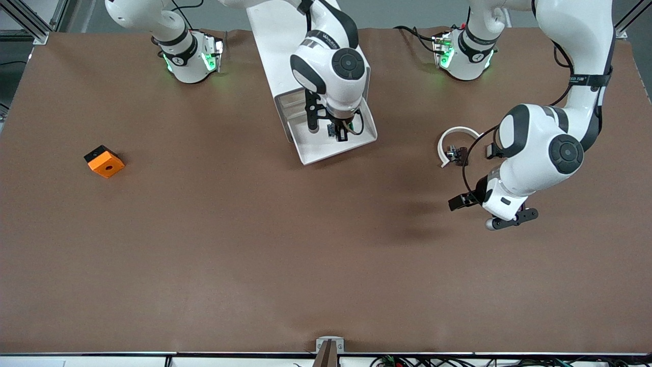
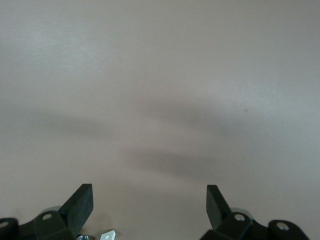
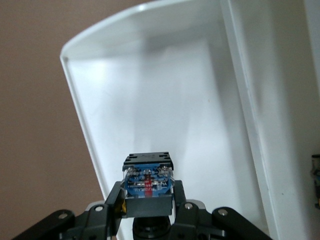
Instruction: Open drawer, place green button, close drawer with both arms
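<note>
The drawer (image 1: 326, 148) stands pulled out of the white cabinet (image 1: 275, 46) toward the front camera. My right gripper (image 1: 339, 131) hangs over its tray, shut on the button (image 1: 337, 130). In the right wrist view the gripper (image 3: 148, 200) clamps the button (image 3: 148, 180) by its dark body, blue base showing, just above the drawer's white floor (image 3: 150, 100). The green cap is mostly hidden. My left gripper (image 1: 509, 221) is open and empty over bare table toward the left arm's end. Its black fingers (image 2: 80, 205) stand wide apart above the brown surface.
A white arc (image 1: 456, 136) with small black clips (image 1: 457, 153) lies on the table between the drawer and the left gripper. An orange-and-black block (image 1: 104, 161) lies toward the right arm's end. The brown table stretches toward the front camera.
</note>
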`<action>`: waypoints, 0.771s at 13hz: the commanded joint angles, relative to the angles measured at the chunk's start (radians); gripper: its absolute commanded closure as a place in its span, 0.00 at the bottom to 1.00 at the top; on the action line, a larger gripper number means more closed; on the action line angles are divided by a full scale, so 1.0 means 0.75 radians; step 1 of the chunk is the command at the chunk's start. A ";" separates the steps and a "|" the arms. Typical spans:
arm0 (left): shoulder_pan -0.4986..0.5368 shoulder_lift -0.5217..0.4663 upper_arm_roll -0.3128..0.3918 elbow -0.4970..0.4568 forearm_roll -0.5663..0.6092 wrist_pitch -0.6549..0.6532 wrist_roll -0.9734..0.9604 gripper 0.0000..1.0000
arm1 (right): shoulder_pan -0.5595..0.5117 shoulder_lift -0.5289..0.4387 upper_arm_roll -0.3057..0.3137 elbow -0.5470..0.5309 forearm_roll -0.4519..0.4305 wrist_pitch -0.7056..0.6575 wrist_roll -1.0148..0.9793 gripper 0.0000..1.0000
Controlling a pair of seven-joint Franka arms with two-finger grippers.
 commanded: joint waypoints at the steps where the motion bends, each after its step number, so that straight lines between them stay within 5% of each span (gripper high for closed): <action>1: -0.071 -0.029 0.004 -0.044 0.056 0.028 -0.174 0.00 | 0.025 0.042 -0.016 0.043 0.017 0.012 0.040 1.00; 10: -0.305 0.002 0.000 -0.044 0.054 0.030 -0.369 0.00 | 0.056 0.070 -0.014 0.074 0.025 0.081 0.079 1.00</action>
